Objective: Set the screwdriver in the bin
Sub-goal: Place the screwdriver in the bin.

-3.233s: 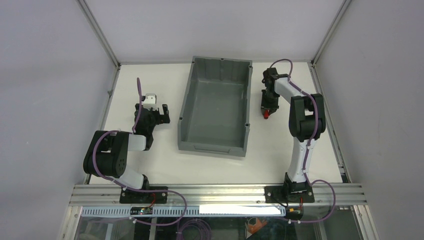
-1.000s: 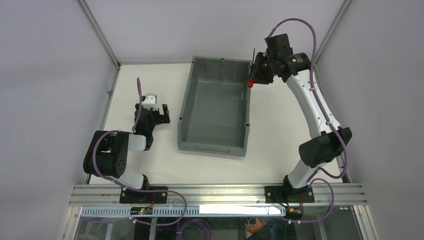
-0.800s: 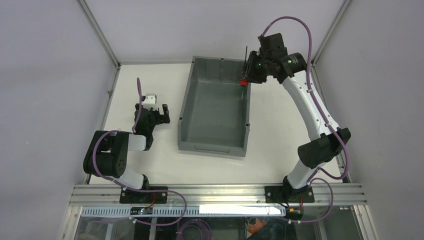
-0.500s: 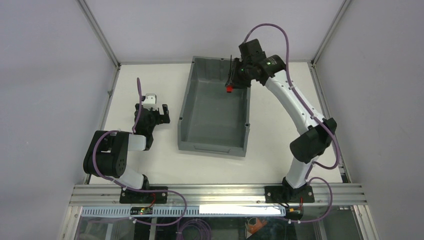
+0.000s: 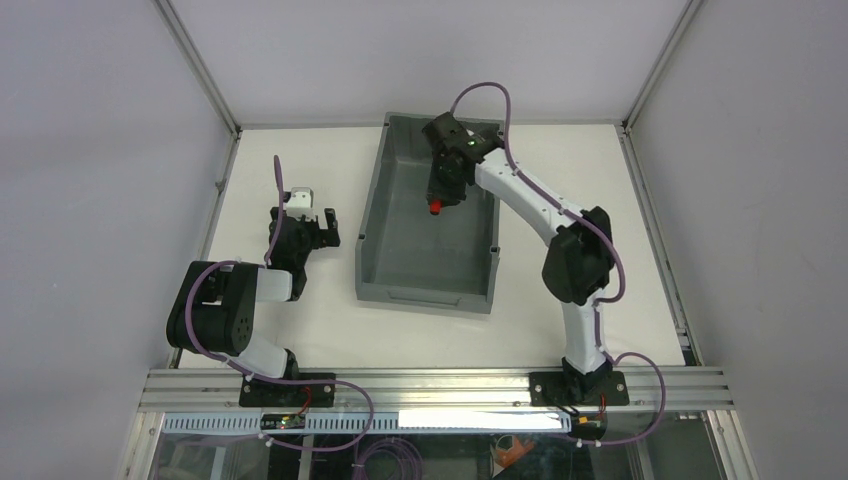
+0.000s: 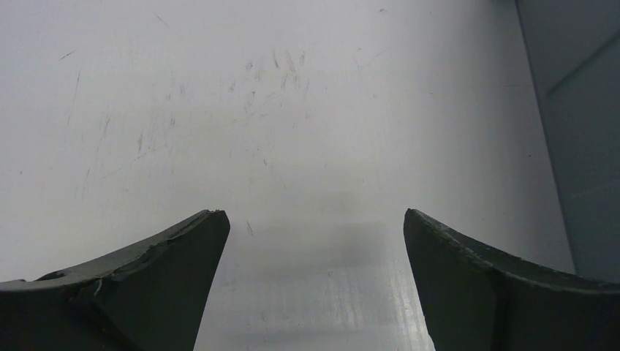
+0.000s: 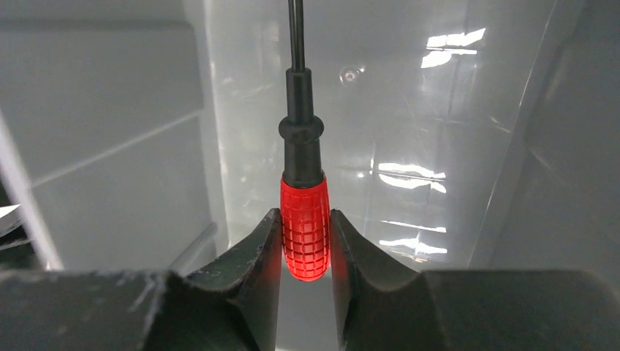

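The grey bin stands in the middle of the table. My right gripper hangs over the bin's far half, shut on the screwdriver; only the red handle end shows below it in the top view. In the right wrist view the fingers clamp the red grid-patterned handle, and the black shaft points away toward the bin floor. My left gripper rests open and empty on the table left of the bin; its fingers stand wide apart over bare white table.
The bin's outer wall shows at the right edge of the left wrist view. White enclosure walls and aluminium frame rails surround the table. The right arm's elbow hangs over the table right of the bin.
My right gripper has carried the screwdriver from the table right of the bin, up over the far right rim, and leftward and down over the bin's inside. The left arm has not moved.
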Controlling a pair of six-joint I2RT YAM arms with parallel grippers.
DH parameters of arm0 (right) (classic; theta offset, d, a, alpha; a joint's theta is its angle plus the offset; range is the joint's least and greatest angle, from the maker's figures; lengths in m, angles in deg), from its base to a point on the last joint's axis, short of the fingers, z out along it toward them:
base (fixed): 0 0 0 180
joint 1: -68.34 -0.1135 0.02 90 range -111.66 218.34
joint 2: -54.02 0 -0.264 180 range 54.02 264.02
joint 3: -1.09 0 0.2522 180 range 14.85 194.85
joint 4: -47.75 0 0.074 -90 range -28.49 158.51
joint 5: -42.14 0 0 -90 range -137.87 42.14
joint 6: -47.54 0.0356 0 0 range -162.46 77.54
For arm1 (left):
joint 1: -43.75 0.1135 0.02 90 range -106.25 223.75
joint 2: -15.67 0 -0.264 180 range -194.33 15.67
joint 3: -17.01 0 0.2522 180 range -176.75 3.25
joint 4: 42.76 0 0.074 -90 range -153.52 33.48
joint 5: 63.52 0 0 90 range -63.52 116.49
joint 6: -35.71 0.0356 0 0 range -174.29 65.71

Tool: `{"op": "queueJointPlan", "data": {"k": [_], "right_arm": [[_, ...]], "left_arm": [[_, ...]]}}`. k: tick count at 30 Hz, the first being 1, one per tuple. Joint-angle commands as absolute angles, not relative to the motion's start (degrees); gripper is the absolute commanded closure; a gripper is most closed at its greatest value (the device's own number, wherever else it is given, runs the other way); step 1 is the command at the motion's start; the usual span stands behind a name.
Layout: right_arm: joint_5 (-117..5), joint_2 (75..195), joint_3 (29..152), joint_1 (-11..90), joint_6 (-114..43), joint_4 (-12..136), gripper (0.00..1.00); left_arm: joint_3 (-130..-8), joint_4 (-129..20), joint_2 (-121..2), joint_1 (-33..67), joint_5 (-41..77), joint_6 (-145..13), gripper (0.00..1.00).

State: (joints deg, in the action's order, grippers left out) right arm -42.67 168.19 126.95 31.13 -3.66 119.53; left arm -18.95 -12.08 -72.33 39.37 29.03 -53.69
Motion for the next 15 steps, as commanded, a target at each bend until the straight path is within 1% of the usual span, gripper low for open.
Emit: {"op": "queueJointPlan", "data": {"k": [1, 15], "right_arm": [[-39.27, 172.12, 128.63, 30.22, -0.18, 117.67, 1.00], [-37.76, 183.14, 130.00, 29.76, 0.19, 116.81, 1.00]], "left_arm": [[-18.72, -10.47, -70.53, 39.98, 28.13, -54.12, 0.01], [-18.72, -10.47, -70.55, 39.98, 28.14, -54.15, 0.01]]}}
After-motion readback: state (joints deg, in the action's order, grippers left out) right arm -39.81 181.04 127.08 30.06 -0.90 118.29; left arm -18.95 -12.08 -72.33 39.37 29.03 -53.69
